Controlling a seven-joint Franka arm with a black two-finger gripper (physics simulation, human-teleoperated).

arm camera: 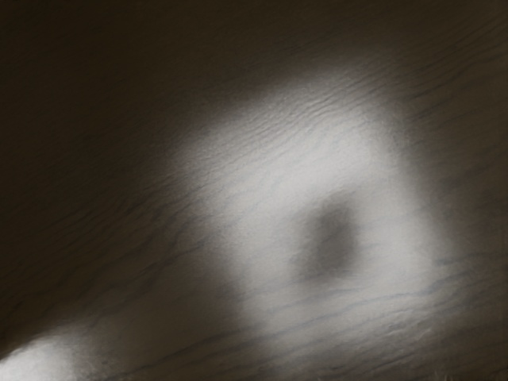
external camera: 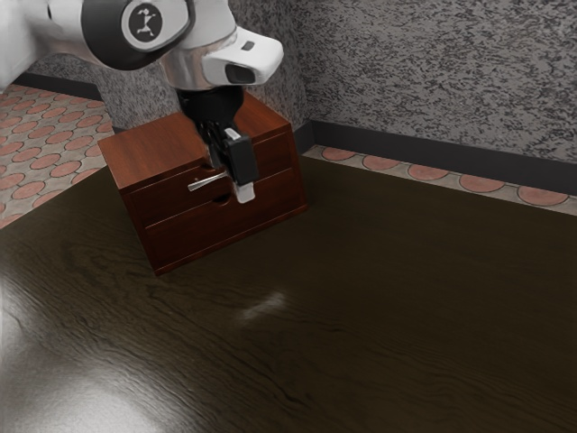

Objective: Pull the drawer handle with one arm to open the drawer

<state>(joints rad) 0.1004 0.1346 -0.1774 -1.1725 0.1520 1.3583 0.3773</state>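
- A small reddish-brown wooden cabinet point(external camera: 158, 149) with two drawer fronts is sitting on the dark, glossy wood-grain table point(external camera: 379, 307), towards the exterior view's upper left, turned at an angle to the table's edge.
- A slim silver metal bar handle point(external camera: 202, 184) is lying across the upper drawer front point(external camera: 171, 194), slightly tilted.
- The upper drawer front is appearing level with the lower drawer front point(external camera: 216, 230), as far as the exterior view lets me judge.
- The white-and-black arm is reaching down from the exterior view's upper left, and its black two-finger gripper point(external camera: 233, 185) is hanging right at the handle's end nearer the exterior view's right, overlapping it.
- Whether the hand is standing wide, narrow or clamping the handle cannot be told.
- A grey speckled wall point(external camera: 433, 63) with a dark baseboard is running behind the table, above a floor of reddish oval tiles point(external camera: 41, 135).
- In the wrist view, the dark table surface point(arm camera: 87, 238) is carrying a pale blurred glare patch point(arm camera: 270, 182) with a dark smudge inside it.
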